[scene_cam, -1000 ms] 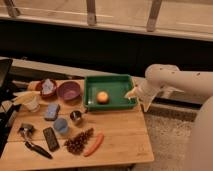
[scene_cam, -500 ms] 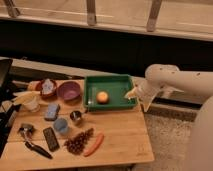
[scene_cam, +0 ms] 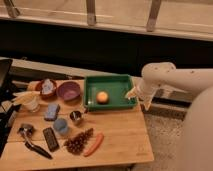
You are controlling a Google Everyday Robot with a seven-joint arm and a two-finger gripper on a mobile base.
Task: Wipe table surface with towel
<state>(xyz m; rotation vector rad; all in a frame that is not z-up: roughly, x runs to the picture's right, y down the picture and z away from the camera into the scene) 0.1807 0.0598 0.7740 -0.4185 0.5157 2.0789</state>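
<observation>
Mid-right of frame: gripper (scene_cam: 133, 93) at right rim of green tray (scene_cam: 111, 80). Open or closed: open. Orange (scene_cam: 102, 97) sits in tray.

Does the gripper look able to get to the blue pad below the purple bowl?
Probably, but not directly: the gripper is at the right edge of the table, and the green tray and metal cup lie between it and the blue pad.

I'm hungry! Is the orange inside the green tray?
Inside: the orange lies within the green tray's walls. The pincer is by its right rim.
</observation>
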